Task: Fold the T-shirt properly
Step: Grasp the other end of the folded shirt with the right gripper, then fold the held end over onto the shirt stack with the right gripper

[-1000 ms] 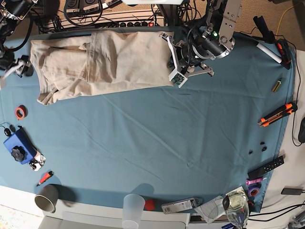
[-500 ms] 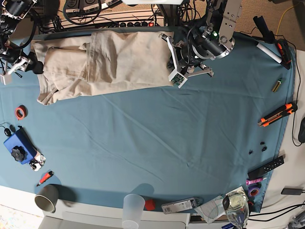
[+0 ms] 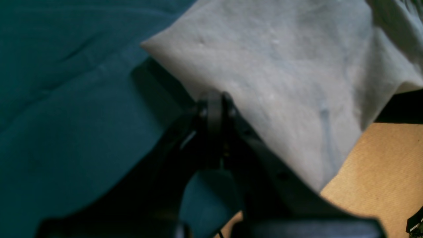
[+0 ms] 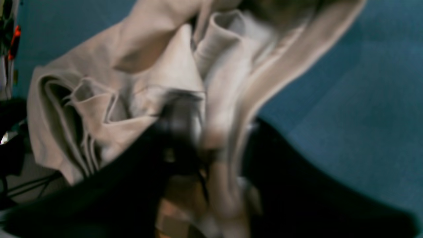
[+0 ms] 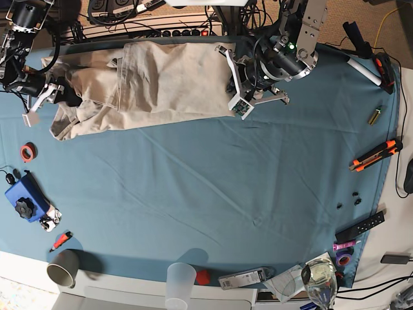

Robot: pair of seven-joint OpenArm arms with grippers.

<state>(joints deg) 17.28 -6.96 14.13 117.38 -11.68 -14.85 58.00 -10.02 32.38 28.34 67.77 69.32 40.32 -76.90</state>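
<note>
Lying along the far edge of the blue-green table cloth [image 5: 213, 187], the large plain beige cotton T-shirt [image 5: 161, 81] is stretched sideways into a long band, one end bunched and rumpled, the other smooth and flat. At the smooth end the left gripper [image 3: 213, 109] has its black jaws shut empty above the shirt's edge near a corner; the wrist view shows cloth draping past the table edge toward the brown floor [image 3: 380, 165]. At the crumpled end the right gripper [image 5: 55, 90] pushes into a heap of layered folds and hems; its wrist view is blurred, with fabric bulging between the jaws, so I cannot tell whether they have closed on it. The shirt looks partly folded lengthwise, with the folds at that end uneven. Elsewhere, well apart from the shirt, sit an orange utility knife [image 5: 375, 155], a grey paper cup [image 5: 63, 267] and a small blue box [image 5: 26, 199].
</note>
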